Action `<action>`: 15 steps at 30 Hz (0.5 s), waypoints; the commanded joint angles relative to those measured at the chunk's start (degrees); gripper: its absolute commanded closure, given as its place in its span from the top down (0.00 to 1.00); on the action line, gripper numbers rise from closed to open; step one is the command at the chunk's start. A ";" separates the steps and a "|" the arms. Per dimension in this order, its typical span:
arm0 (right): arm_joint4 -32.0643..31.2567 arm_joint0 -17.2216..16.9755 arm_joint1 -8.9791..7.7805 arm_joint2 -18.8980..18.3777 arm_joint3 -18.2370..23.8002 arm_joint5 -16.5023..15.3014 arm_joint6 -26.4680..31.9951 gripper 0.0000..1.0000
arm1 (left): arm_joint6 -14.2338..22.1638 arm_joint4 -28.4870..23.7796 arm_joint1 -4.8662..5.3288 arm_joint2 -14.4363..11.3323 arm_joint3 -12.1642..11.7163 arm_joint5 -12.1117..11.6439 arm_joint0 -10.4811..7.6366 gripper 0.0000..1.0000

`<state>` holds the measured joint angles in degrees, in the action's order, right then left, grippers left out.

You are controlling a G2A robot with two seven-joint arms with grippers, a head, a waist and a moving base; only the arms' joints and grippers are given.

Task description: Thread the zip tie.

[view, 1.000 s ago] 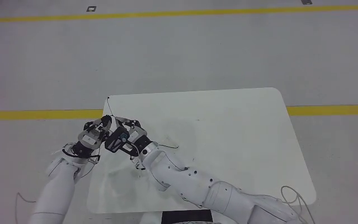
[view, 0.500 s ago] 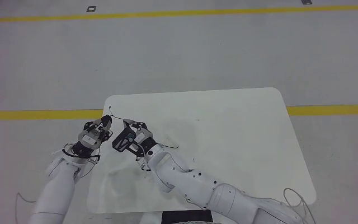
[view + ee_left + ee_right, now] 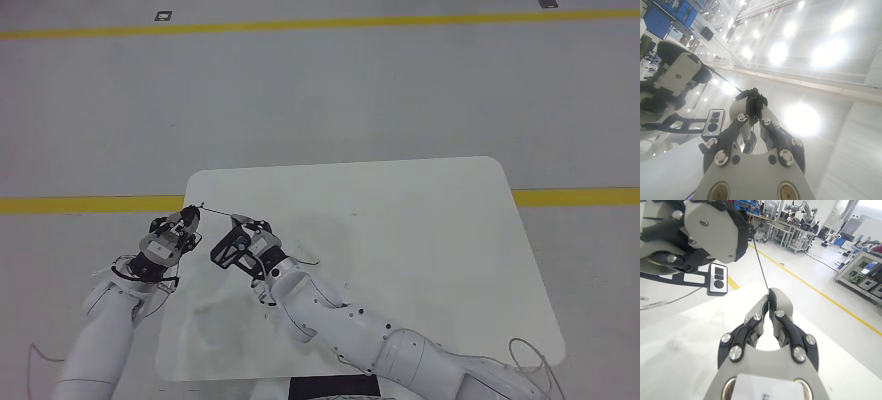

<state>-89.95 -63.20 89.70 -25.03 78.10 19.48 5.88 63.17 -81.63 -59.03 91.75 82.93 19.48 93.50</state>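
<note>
My R gripper [image 3: 769, 303]: fingers pressed tight together, pinching the zip tie [image 3: 761, 264] right at the tips. From the pinch the thin black strap runs straight up & away, clear of the table, to my L gripper [image 3: 754, 108]. L gripper is clamped on the zip tie too. A black bunched end sits between its pads at the tip, and the strap leaves sideways toward the R gripper. Can't tell from either wrist cam whether the strap passes thru the head.

Top cam: the 2 grippers are near each other but not touching, w/ the strap bridging the gap. L one sits at the table's left edge, towards the far-left corner. R one is just beside it, over the tabletop, w/ the R arm lying diagonally across the near part.

White table [image 3: 420, 230] has rounded corners. Around it is grey floor w/ a yellow line [image 3: 560, 197] running out on both sides. Beyond the far edge, R wrist cam shows metal workbenches [image 3: 791, 237] across the hall.
</note>
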 commanded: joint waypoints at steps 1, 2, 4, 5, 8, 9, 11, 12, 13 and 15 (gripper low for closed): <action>0.00 -0.10 -0.06 -0.09 -0.05 0.00 0.23 0.00 | 0.00 0.00 0.00 0.00 0.00 0.00 0.00 0.00; 0.00 -0.14 -0.09 -0.12 -0.06 0.00 0.33 0.00 | 0.00 0.00 0.00 0.00 0.00 0.00 0.00 0.00; 0.00 -0.30 -0.19 -0.19 -0.09 0.00 0.48 0.00 | 0.00 0.00 0.00 0.00 0.00 0.00 0.00 0.00; 0.00 -0.36 -0.23 -0.21 -0.09 0.00 0.58 0.00 | 0.00 0.00 0.00 0.00 0.00 0.00 0.00 0.00; 0.00 -0.58 -0.38 -0.25 -0.06 0.00 0.74 0.00 | 0.00 0.00 0.00 0.00 0.00 0.00 0.00 0.00; 0.00 -0.64 -0.42 -0.28 -0.03 0.00 0.72 0.00 | 0.00 0.00 0.00 0.00 0.00 0.00 0.00 0.00; 0.00 -0.94 -0.52 -0.47 0.13 0.00 0.63 0.00 | 0.00 0.00 0.00 0.00 0.00 0.00 0.00 0.00; 0.00 -1.15 -0.56 -0.70 0.27 0.00 0.51 0.00 | 0.00 0.00 0.00 0.00 0.00 0.00 0.00 0.00; 0.00 -1.43 -0.61 -0.96 0.38 0.00 0.51 0.47 | 0.00 0.00 0.00 0.00 0.00 0.00 0.00 0.00; 0.00 -2.18 -0.77 -1.74 0.65 0.00 0.34 1.00 | 0.00 0.00 0.00 0.00 0.00 0.00 0.00 0.00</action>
<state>-89.95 -65.08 89.01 -26.46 78.66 19.48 6.33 63.17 -81.63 -59.03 91.75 82.93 19.48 93.50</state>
